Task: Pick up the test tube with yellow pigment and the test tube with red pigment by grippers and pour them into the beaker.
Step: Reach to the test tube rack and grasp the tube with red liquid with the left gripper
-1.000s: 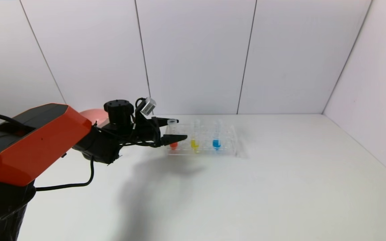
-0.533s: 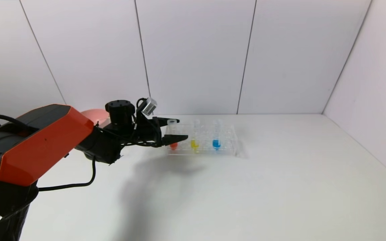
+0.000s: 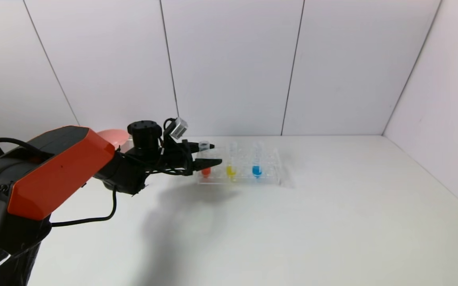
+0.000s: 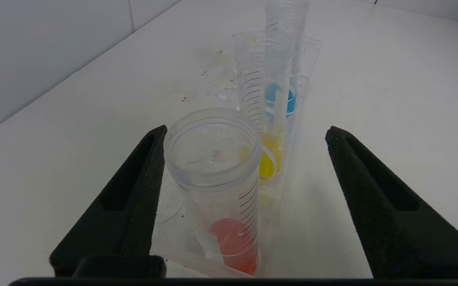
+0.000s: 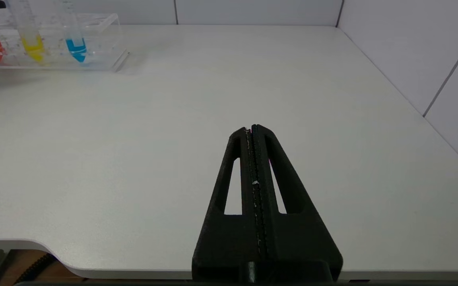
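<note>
Straddling the test tube with red pigment (image 4: 217,186) in the clear rack (image 3: 268,176), the left gripper (image 4: 245,133) had fingers spread, one touching its nine o'clock side; centring before closing seemed wise, while the right gripper (image 5: 254,129) idled pressed shut

Clear tube rack (image 3: 266,167) and blue-liquid tube (image 3: 257,163) beyond the left pincer (image 3: 212,154); pink bowl (image 3: 113,137) behind it, on white desk (image 3: 292,222).
</note>
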### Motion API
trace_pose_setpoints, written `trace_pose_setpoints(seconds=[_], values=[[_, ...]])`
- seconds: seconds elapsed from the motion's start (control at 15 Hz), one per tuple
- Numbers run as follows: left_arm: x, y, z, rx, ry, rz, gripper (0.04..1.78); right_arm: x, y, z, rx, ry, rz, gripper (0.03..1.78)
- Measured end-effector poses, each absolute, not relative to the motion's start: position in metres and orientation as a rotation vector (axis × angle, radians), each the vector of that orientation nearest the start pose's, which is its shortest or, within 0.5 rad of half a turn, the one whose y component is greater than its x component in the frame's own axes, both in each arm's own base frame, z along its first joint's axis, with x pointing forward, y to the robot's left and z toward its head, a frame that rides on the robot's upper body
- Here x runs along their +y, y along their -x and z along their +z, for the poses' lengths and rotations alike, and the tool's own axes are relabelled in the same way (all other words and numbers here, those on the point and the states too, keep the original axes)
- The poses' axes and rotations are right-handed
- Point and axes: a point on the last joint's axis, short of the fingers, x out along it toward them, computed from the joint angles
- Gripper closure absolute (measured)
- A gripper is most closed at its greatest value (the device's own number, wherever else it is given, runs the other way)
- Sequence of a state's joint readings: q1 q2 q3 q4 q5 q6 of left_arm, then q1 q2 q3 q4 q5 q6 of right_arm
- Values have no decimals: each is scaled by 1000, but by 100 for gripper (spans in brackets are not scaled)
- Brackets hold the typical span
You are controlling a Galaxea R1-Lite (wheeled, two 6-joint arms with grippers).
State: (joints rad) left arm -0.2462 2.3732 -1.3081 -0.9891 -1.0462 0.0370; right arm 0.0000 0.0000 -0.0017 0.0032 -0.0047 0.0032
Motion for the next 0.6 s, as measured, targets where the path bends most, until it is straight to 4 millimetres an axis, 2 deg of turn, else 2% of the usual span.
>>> trace_pose_setpoints(seconds=[0.27, 0.33, 0.6], values=[[-130, -439, 84, 50, -1, -1290, 121, 0, 23, 76, 1, -3, -5, 170], [-130, -439, 84, 49, -2, -1290, 131, 0, 23, 76, 1, -3, -5, 170], [-131, -439, 84, 50, 0, -1291, 132, 0, 23, 76, 1, -3, -5, 170]])
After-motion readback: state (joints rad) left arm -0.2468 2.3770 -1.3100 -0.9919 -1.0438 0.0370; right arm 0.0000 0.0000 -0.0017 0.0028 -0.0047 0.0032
